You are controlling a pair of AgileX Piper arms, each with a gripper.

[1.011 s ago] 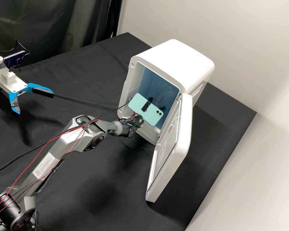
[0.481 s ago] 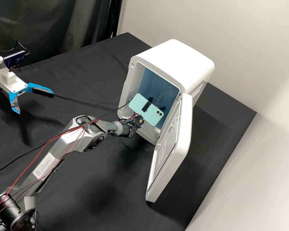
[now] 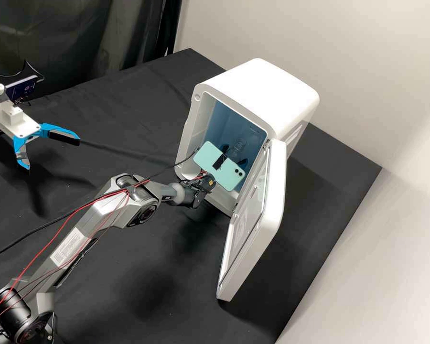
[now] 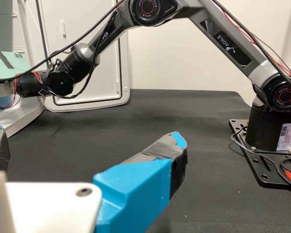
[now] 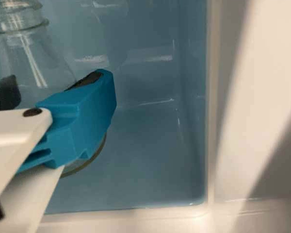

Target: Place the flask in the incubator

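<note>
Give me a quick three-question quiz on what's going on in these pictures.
1. True or false: the incubator door is shut.
2. Where is the flask? A. on the bench; B. inside the incubator; C. on top of the incubator.
3. Fill in: the left gripper has its fingers ____.

Key: 1. false; 2. B; 3. open

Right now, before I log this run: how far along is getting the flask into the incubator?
Done: the incubator has its door open and the flask is inside the blue chamber. In hand: the right gripper grips the flask, base at or near the floor. Left: release and withdraw; the left gripper hangs open above the bench.
</note>
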